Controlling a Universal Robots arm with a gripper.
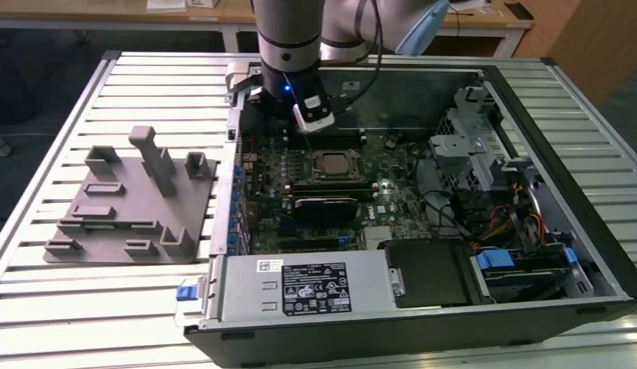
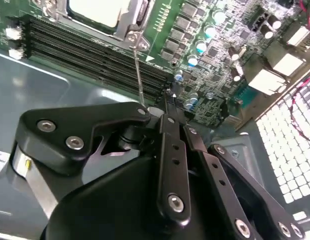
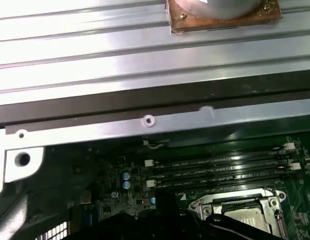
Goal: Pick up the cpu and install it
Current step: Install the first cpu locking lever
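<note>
The cpu [image 1: 331,164], a flat square chip with a silvery top, lies in the socket in the middle of the motherboard inside the open computer case [image 1: 565,231]. Both wrist views show it inside the socket's metal frame: cpu [image 2: 97,10] and cpu [image 3: 245,220]. A thin metal socket lever [image 2: 139,75] stands up beside the frame. My gripper [image 1: 316,127] hangs just behind the socket, toward the far wall of the case. The black gripper [image 2: 167,100] is shut with nothing in it, its tips above the memory slots [image 2: 95,52].
A grey plastic fixture [image 1: 134,200] with upright posts stands on the slatted metal table [image 1: 51,307] at the exterior view's left. A round metal part on a copper-coloured base [image 3: 222,15] sits on the slats beyond the case. A drive cage and cables fill the case's right side.
</note>
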